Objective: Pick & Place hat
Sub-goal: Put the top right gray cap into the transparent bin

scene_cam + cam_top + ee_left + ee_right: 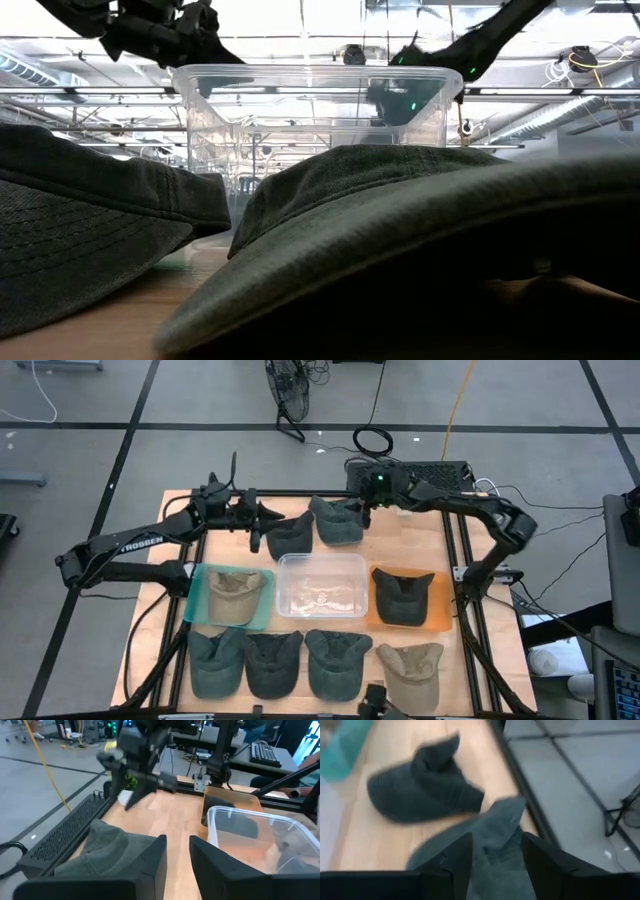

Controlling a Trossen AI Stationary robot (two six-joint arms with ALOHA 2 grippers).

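At table's far edge: dark green hat (337, 520), soft, crumpled
R gripper (366, 508): over that hat; fingers apart
L gripper (268, 518): nr 2nd hat (288, 536); fingers narrowly apart, empty

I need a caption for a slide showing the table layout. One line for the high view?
Left gripper and right gripper hover over dark caps behind a clear bin.

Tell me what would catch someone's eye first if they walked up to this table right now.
Probably the clear plastic tub at the table's centre, flanked by a teal bin holding a tan hat and an orange bin holding a dark hat. Four more hats line the near edge, and both arms reach over two dark hats at the far edge, the right gripper with open jaws above one.
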